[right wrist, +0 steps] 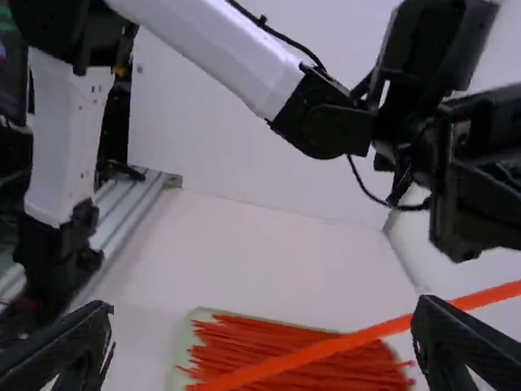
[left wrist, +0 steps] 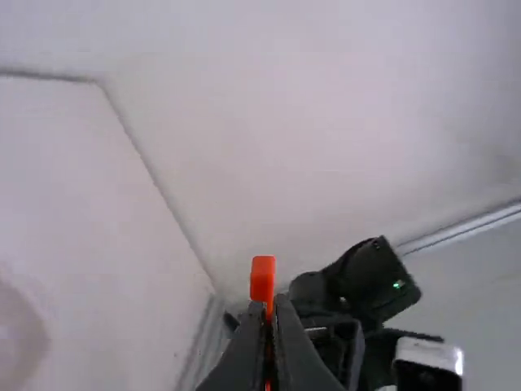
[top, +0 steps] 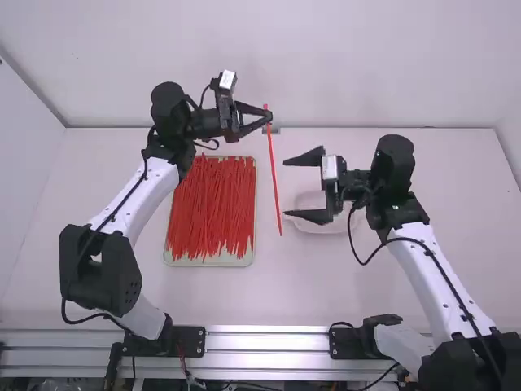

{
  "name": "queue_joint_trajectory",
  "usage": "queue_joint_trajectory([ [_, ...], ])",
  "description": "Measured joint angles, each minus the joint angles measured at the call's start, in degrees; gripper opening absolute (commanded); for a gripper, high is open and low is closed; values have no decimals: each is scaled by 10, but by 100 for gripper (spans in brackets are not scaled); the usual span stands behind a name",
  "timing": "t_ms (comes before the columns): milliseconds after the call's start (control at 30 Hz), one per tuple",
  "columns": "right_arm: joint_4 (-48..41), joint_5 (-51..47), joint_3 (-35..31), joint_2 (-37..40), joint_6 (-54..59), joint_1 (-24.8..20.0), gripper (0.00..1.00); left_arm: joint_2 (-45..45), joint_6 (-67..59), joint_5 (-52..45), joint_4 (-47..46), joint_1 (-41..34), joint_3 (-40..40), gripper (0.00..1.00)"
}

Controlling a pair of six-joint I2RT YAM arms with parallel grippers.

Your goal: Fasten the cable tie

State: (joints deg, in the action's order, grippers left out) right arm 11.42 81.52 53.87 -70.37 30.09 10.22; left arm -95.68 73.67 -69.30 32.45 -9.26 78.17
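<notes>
You have the left gripper (top: 262,120) up high over the far end of the tray (top: 169,259), and its fingers are clenched on one red cable tie (top: 274,175) close to the tie's head end. In the left wrist view the two fingers (left wrist: 244,350) are pressed together w/ the tie's head (left wrist: 262,279) standing out just above the tips of the left gripper (left wrist: 267,322). From there the tie sticks out nearly level, toward the front. Its free tip is high above the table (top: 98,163), between the tray's right edge and a pale shallow dish (top: 303,229).

The right gripper (top: 306,187) is released, w/ the fingers spread wide. It points toward the tie from the right side, above the dish, approx. at the tie's middle. In the high view the fingertips are near the tie but apart from it. In the right wrist view the tie (right wrist: 350,344) runs as a slanted line across the gap between the fingers of the right gripper (right wrist: 260,358).

The tray holds a thick pile of red ties (top: 213,208), lying lengthwise.
</notes>
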Motion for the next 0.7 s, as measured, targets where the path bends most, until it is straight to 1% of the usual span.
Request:
queue_joint_trajectory([
  [200,0,4,0,0,155,0,98,0,139,-18,4,0,0,2],
  [233,0,4,0,0,159,0,98,0,144,-19,3,0,0,2],
  [367,0,4,0,0,281,4,98,0,211,-21,-18,0,0,2],
  [500,0,4,0,0,373,7,99,0,227,-21,-50,0,0,2],
  [600,0,4,0,0,421,7,98,0,227,-21,-82,0,0,2],
  [700,14,5,0,0,443,10,98,0,227,-20,-96,0,0,2],
])
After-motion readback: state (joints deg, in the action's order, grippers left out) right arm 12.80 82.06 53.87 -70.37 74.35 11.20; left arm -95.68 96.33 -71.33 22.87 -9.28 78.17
